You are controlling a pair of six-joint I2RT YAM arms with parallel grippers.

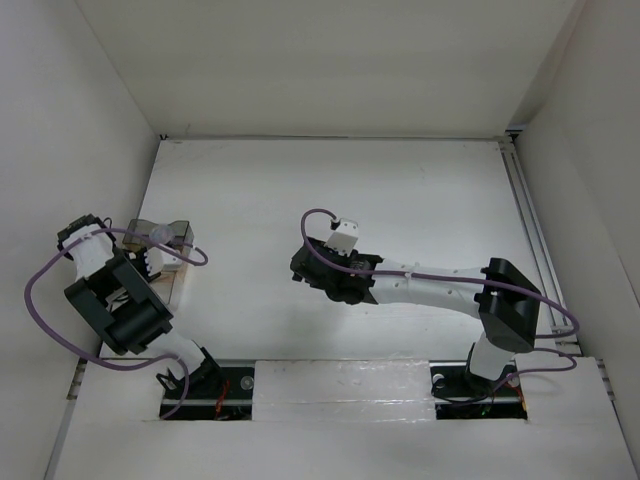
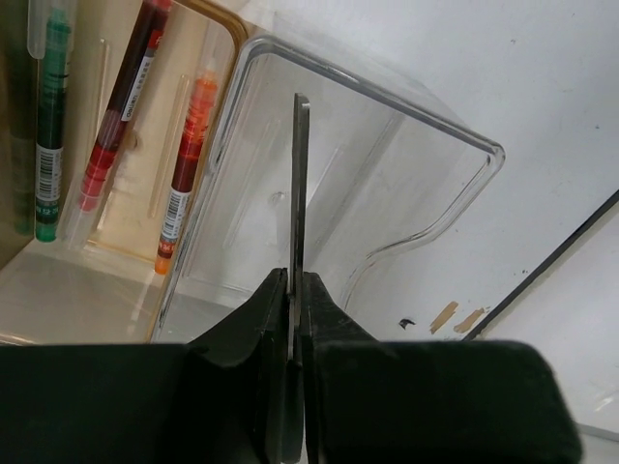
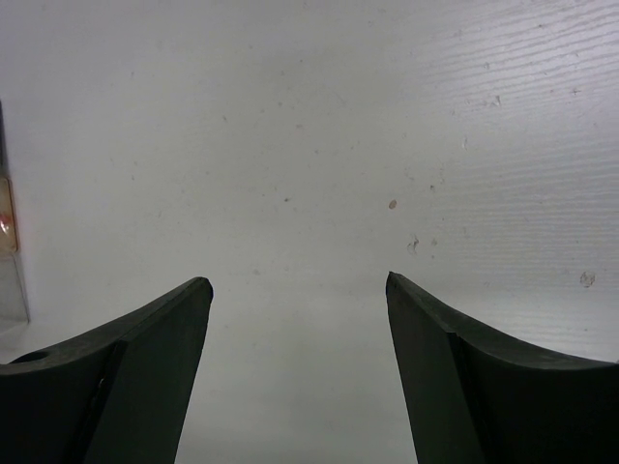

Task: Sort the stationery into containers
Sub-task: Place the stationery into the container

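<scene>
scissors [image 2: 301, 174]: stiff, slick blades, probably light
left gripper [image 2: 296, 286]: pinching those blades above clear box [image 2: 426, 164], left edge
right gripper [image 3: 298, 280]: wide, empty

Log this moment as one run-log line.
left end effector: shut on scissors, over clear box | right end effector: open, empty | pens: three in tan box

Your right pincer [image 3: 296, 280]: jaws spread wide, only white surface [image 3: 338, 116] visible through gap. Both dark fingers [image 3: 145, 387] enter from bottom corners, tips pointing up. Surface fills rest of your view, with fine horizontal grain at upper right. Few small dark specks [image 3: 392, 204] scattered right of centre, one more near right edge. Sliver [image 3: 6, 222] at far left edge: dark strip on top, tan-orange patch, greyish translucent bit below. Too little showing for you to identify it.
</scene>
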